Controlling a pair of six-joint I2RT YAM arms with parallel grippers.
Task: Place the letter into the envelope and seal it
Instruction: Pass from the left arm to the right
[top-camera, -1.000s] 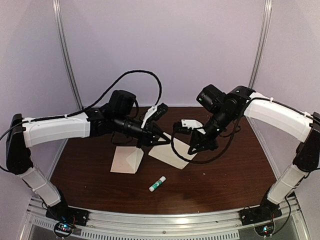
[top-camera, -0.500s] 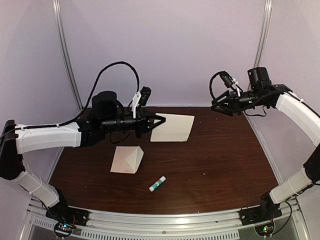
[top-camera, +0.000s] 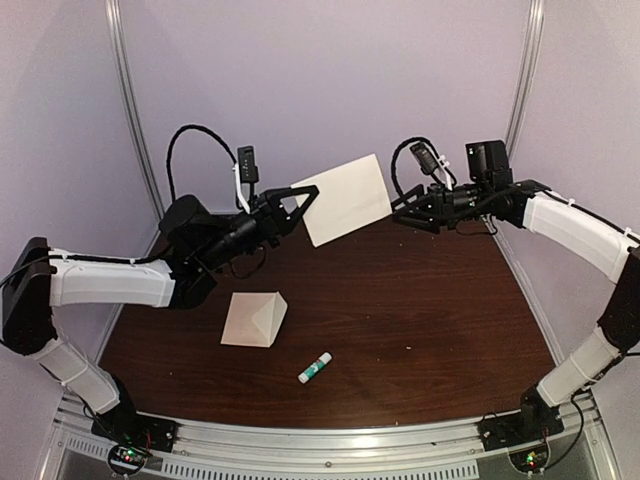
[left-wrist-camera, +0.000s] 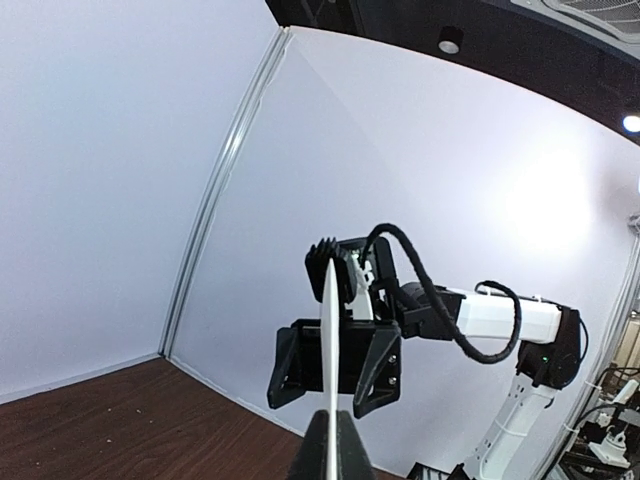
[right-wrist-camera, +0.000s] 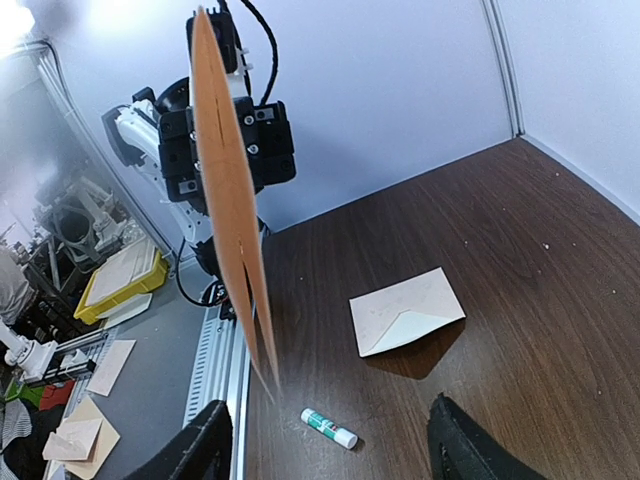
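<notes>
Nearest the arm bases, a small glue stick (top-camera: 314, 368) lay on the dark wooden table (top-camera: 450, 330). Just beyond it and to its left, well apart from both arms, the envelope (top-camera: 253, 320) rested on the tabletop with its pointed flap facing up. Farther back and lifted clear of the table, the left gripper (top-camera: 311, 190) was clamped tight on one corner of the letter (top-camera: 345, 198), holding the sheet up in the air and tilted. From the left wrist view the sheet appeared edge-on. On the far side of the sheet, the right gripper (top-camera: 398, 212) faced the left one with its jaws spread wide, one finger on each side of the paper's free edge and gripping nothing. Whether either finger brushed the paper could not be told.
</notes>
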